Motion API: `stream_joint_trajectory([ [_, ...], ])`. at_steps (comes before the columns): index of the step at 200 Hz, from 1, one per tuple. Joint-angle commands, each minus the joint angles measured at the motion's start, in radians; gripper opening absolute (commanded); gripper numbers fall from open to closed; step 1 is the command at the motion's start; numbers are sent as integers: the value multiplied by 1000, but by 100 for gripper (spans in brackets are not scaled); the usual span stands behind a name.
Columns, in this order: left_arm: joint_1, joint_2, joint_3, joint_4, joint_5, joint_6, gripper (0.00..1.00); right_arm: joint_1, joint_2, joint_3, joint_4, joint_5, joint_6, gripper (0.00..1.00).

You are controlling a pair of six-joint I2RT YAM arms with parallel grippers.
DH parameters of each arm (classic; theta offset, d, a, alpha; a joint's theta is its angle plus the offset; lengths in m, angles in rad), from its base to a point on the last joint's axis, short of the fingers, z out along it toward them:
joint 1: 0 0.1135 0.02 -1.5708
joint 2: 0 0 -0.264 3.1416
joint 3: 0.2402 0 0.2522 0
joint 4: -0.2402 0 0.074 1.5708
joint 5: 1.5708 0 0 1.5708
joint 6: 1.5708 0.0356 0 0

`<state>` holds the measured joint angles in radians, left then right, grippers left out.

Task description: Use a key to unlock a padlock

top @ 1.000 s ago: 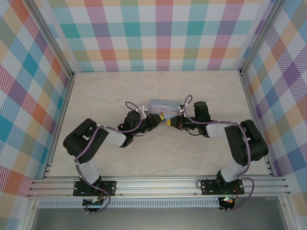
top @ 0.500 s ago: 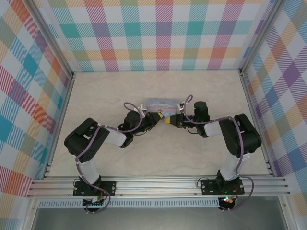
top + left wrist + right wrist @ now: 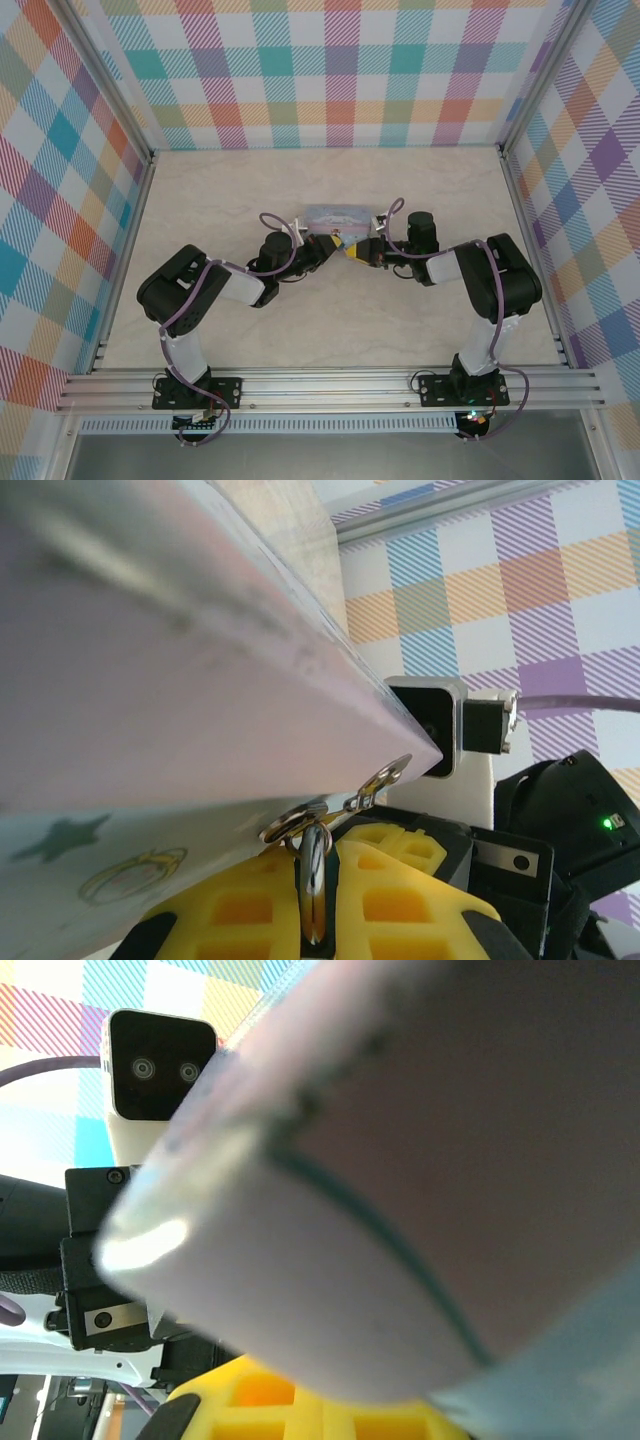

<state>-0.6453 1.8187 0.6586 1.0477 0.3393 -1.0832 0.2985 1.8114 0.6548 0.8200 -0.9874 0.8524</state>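
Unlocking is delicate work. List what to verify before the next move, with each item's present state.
1. Left hand shut on a thin metal strip: ok.
2. Strip is the key: cannot tell.
3. Right hand shut: ok.
4. Right hand holds the padlock: no.
5. Hands tip to tip by the tin: ok.
6. Room between tin and hands: not ok, tin very close.

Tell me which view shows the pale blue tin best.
Top external: the tin appears from above as a nearly whole rectangle, though small. The left wrist view shows one long edge and a printed face, far too close. The right wrist view shows a blurred rounded corner.
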Motion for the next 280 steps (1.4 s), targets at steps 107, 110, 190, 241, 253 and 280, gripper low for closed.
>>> stream_joint_trajectory([
  [107, -34, 18, 55, 180, 187, -35, 0, -22, 97, 33, 133, 87, 0, 6],
  [110, -34, 17, 56, 182, 186, -38, 0, -22, 99, 33, 137, 87, 2, 6],
  [190, -34, 24, 60, 187, 185, -47, 0, -33, 134, 32, 199, 76, 30, 6],
  [241, -34, 48, 71, 226, 194, -74, 0, -32, 185, 29, 420, 45, 176, 4],
  [253, -34, 48, 69, 203, 188, -59, 0, -32, 199, 30, 483, 43, 222, 4],
  [280, -34, 56, 62, 198, 174, -51, 0, -26, 200, 38, 493, 39, 244, 4],
])
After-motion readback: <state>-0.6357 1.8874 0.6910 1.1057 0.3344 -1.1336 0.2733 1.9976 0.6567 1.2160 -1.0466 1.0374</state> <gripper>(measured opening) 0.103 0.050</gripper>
